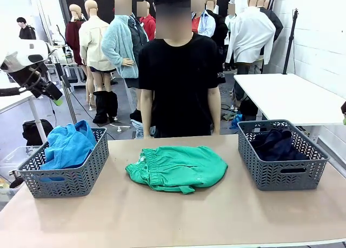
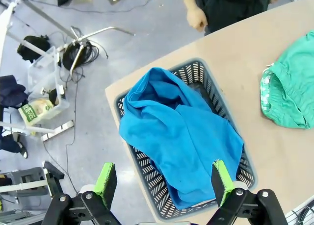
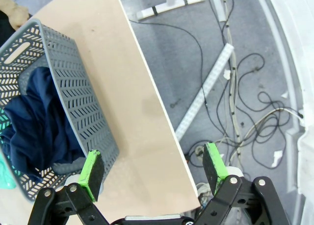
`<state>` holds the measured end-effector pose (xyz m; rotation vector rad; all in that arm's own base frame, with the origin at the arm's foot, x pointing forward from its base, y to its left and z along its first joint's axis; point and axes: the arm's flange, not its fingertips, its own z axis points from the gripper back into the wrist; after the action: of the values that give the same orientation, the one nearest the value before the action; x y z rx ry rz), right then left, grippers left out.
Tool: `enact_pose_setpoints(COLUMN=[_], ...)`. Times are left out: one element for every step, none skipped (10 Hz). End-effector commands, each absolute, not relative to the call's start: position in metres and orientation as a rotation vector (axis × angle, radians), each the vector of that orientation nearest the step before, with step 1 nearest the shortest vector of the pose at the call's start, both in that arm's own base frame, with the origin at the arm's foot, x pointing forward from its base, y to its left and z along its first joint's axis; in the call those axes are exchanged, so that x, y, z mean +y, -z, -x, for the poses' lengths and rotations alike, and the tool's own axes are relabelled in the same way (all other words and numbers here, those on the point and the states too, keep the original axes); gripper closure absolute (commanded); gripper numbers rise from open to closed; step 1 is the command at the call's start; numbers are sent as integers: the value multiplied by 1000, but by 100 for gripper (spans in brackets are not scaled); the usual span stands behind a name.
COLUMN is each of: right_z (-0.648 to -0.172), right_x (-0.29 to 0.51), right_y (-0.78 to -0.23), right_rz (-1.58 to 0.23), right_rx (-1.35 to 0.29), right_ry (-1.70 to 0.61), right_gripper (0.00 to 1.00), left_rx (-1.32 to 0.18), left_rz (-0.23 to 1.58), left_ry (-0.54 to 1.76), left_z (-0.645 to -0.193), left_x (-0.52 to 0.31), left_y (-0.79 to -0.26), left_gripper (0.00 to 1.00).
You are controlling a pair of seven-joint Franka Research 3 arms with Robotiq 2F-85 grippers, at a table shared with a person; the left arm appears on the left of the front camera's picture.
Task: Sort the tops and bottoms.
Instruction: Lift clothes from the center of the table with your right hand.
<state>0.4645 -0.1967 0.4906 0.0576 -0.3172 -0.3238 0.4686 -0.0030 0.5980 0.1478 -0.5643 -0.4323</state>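
While both grippers hang wide open and empty, sorting stands partly done.
Bare tabletop [image 1: 178, 215] runs along the near edge and between the two grey baskets. One left basket [image 1: 81, 175] holds blue shirts [image 1: 67, 145], bunched so their count cannot be told; one right basket [image 1: 303, 175] holds one pair of navy trousers [image 1: 275, 144]. One pair of green shorts [image 1: 178, 168] lies loose at mid-table. Left gripper [image 2: 161, 182] hovers above its basket's near rim; right gripper [image 3: 154, 167] hangs over the table's right edge, beside the right basket.
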Motion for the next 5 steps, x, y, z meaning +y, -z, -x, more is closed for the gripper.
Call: enact_pose_setpoints(right_z=[-465,-465,-465,-465,-465], right_x=[-195,-195,-195,-195,-195], right_y=[-492,-492,-492,-492,-492], right_rz=[-45,-45,-45,-45,-45], right_rx=[-305,-305,-305,-305,-305], right_ry=[335,335,335,335,335], right_gripper=[0,0,0,0,0], left_rx=[-576,-576,-576,-576,-570], left_rz=[-151,-151,-151,-151,-149], left_ry=[428,428,428,428,432], left_z=[-470,-470,-470,-470,-469], left_x=[-2,-2,-2,-2,-3], left_y=[-602,-602,-602,-602,-601], left_gripper=[0,0,0,0,0])
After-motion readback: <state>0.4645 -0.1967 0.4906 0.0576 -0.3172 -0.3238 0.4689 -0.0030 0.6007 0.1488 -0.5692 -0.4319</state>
